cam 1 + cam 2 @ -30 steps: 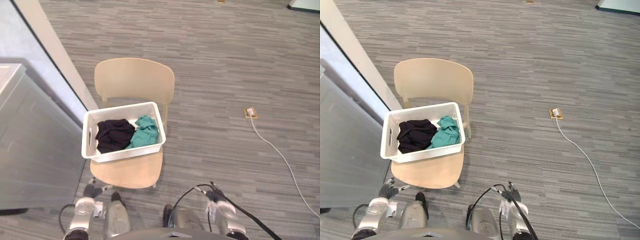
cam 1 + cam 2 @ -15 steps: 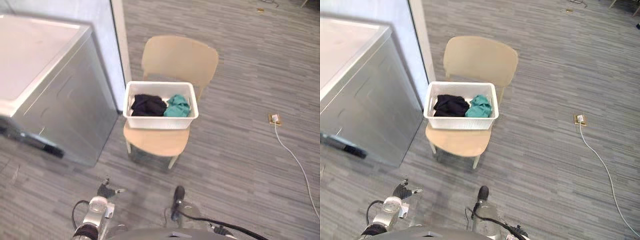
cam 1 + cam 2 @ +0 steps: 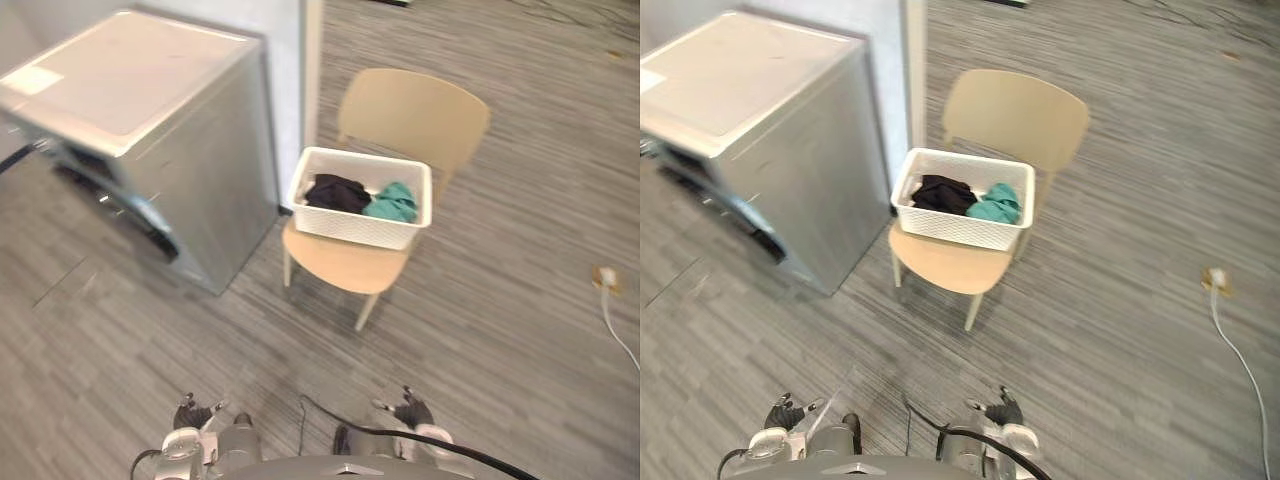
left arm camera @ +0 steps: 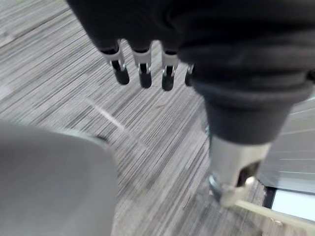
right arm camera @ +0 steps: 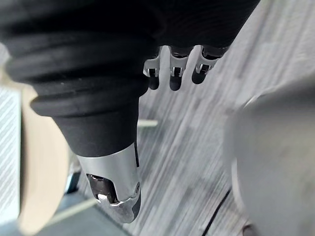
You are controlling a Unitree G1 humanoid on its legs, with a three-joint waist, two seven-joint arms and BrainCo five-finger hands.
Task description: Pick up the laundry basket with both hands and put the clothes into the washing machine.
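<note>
You have the white perforated plastic laundry basket (image 3: 352, 228) sitting on the seat of a pale beige wooden chair (image 3: 416, 110), well ahead of both hands and touched by neither. Its long axis runs side to side across your view, parallel to the chair's backrest, with the right end lying slightly nearer to you than the left. One short end points toward the silver-grey washing machine (image 3: 150, 130), which stands just to the left of the chair on the grey striped floor (image 3: 480, 330). Inside the basket, a crumpled black garment (image 3: 335, 192) fills the end nearest the machine and a teal garment (image 3: 392, 203) lies against it at the other end.

Your left hand (image 3: 192, 413) hangs low at the bottom edge of the head view, and its wrist camera shows the fingers (image 4: 143, 74) hanging loosely extended over bare floor, spread apart from the thumb, with nothing in them. Your right hand (image 3: 410, 411) hangs low on the other side; its fingers (image 5: 173, 75) are likewise relaxed and empty, with the thumb (image 5: 116, 189) held apart.

A white cable (image 3: 620, 335) runs from a small floor socket (image 3: 604, 277) off to the right, well clear of the chair.
</note>
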